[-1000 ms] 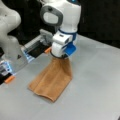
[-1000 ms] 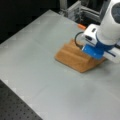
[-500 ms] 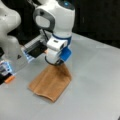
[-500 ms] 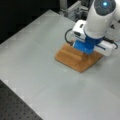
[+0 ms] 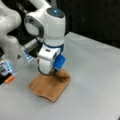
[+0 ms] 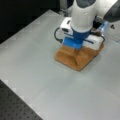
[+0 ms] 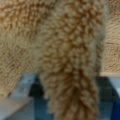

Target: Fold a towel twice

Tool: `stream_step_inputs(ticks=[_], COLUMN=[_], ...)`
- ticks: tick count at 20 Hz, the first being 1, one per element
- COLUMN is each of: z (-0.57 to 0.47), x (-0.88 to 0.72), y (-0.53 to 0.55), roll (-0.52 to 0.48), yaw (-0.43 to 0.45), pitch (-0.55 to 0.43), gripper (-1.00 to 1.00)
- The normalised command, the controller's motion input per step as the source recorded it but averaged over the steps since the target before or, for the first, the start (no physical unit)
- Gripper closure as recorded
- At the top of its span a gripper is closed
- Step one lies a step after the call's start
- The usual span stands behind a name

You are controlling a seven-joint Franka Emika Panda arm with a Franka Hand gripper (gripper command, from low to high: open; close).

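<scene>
Towel [image 5: 51, 86]: orange-brown, already doubled into a compact pad, lying on the grey table [image 5: 95, 75]. Gripper [image 5: 55, 72]: low over the pad's far end, clamped on a gathered ridge of pile [image 7: 72, 75], apparently lifting it to fold.

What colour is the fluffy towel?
Orange-brown terry cloth towel, clearest in the wrist view.

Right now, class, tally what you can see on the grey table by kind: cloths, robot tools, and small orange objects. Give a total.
Orange-brown terry cloth towel: 1
White and blue robot tool, gripping a towel fold: 1
Small orange object at the table's edge: 1
Total: 3
</scene>
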Motion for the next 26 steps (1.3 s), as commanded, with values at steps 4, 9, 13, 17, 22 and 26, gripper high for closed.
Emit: stream_step_inputs(ticks=[4,9,13,17,22,26], z=[-0.08,-0.16,-0.20,-0.19,-0.14,-0.16], x=[-0.03,0.04,0.08,0.06,0.01,-0.03], y=[-0.25,-0.20,-0.20,-0.17,-0.12,-0.11], roll=[0.093,0.098,0.132,0.171,0.188,0.159], yaw=[0.179,0.185,0.205,0.155,0.071,-0.002], pitch=[-0.130,-0.138,-0.147,-0.168,-0.157,-0.142], gripper=[1.00,1.00,1.00,1.00,1.00,1.00])
